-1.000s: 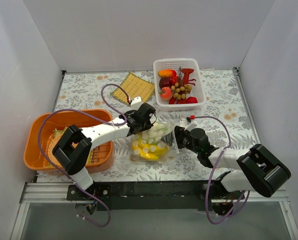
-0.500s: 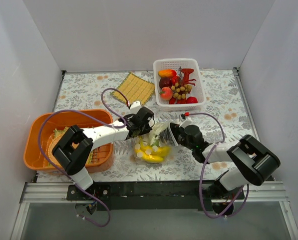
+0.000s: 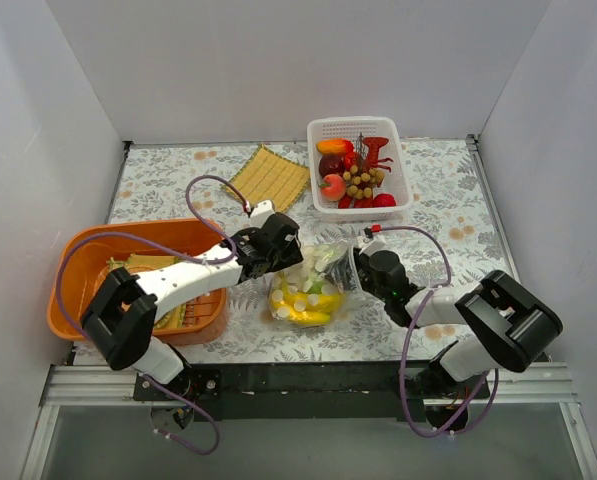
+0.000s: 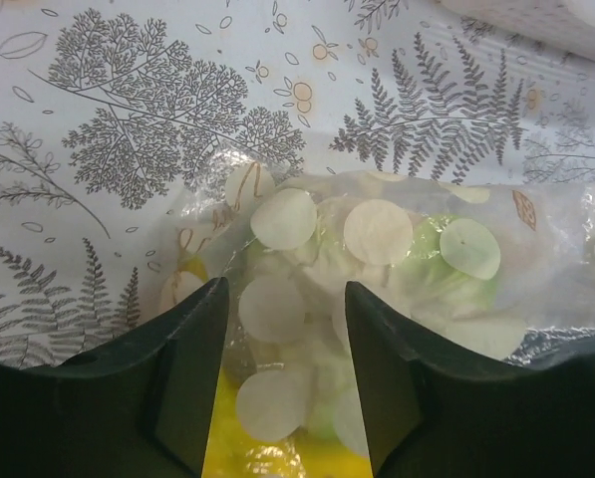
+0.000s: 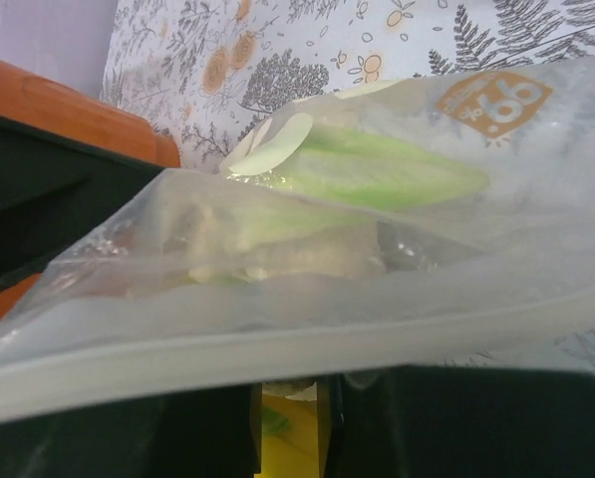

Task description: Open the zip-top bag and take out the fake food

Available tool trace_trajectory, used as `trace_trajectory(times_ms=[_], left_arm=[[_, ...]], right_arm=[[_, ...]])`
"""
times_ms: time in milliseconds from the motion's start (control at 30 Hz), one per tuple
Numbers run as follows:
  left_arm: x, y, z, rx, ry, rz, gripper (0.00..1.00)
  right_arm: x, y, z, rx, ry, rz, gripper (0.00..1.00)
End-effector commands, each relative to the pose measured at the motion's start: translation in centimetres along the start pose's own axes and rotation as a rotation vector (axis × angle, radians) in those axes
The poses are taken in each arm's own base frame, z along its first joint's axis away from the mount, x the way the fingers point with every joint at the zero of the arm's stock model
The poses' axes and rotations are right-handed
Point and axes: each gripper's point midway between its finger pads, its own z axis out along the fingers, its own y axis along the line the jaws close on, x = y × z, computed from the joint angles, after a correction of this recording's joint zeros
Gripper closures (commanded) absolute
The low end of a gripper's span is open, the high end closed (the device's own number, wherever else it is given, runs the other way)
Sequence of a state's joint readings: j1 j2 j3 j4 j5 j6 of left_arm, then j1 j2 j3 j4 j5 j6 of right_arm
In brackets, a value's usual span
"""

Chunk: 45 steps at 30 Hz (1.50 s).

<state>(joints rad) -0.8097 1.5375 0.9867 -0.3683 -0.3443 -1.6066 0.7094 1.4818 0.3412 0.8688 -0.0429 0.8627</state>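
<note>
The zip-top bag (image 3: pixel 308 288), clear with white dots, lies on the patterned table between my two grippers. Fake food shows through it: a yellow banana bunch (image 3: pixel 304 313) and a green-white leafy vegetable (image 4: pixel 446 261). My left gripper (image 3: pixel 288 266) hovers over the bag's left side. In the left wrist view its fingers (image 4: pixel 192 383) stand apart, open, with the dotted bag (image 4: pixel 307 299) beneath and between them. My right gripper (image 3: pixel 351 268) is at the bag's right edge. Its jaws are closed to a narrow gap on the bag (image 5: pixel 377 249), whose zip strip (image 5: pixel 277 349) hides the fingertips.
An orange basin (image 3: pixel 76 262) with a slatted insert stands at the left, under the left arm. At the back, a white slotted basket (image 3: pixel 318 130) holds toy fruit and a red lobster (image 3: pixel 374 152). A yellow woven mat (image 3: pixel 268 175) lies left of the basket. White walls enclose the table.
My left gripper has opened and let go of the bag's top. My right gripper moved in to the bag's right edge and closed there. The bag has settled lower.
</note>
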Motion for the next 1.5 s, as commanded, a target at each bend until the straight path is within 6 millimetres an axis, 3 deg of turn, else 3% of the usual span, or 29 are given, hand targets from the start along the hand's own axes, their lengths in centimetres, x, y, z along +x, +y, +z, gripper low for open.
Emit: trace_trajectory(times_ms=[0, 133, 367, 533, 833, 1100, 1233, 1467], left_arm=[[-2.1, 0.3, -4.3, 0.012, -0.051, -0.073, 0.50], [-1.0, 2.0, -5.2, -0.017, -0.020, -0.089, 0.51], [2.0, 3.3, -4.6, -0.010, 0.073, -0.084, 0.53], [2.9, 2.8, -4.3, 0.041, 0.099, -0.095, 0.46], [3.8, 2.9, -1.9, 0.031, 0.091, -0.083, 0.48], [3.9, 4.1, 0.4, -0.028, 0.043, -0.067, 0.64], [3.0, 4.7, 1.0, -0.060, -0.020, -0.073, 0.85], [0.9, 5.4, 1.1, -0.130, -0.116, -0.063, 0.98]], right_arm=[[-2.1, 0.6, -1.2, 0.002, -0.103, -0.017, 0.88], [-2.3, 0.3, -1.8, 0.027, -0.118, -0.016, 0.90], [-2.4, 0.5, -2.3, 0.011, -0.128, -0.022, 0.92], [-2.9, 0.8, -2.3, 0.020, -0.126, -0.049, 0.92], [-3.3, 1.4, -2.8, 0.011, -0.130, -0.075, 0.94], [-3.7, 2.4, -3.1, 0.000, -0.111, -0.076, 0.97], [-3.7, 3.0, -3.3, -0.002, -0.091, -0.076, 0.99], [-4.1, 3.5, -4.3, 0.022, -0.069, -0.082, 0.99]])
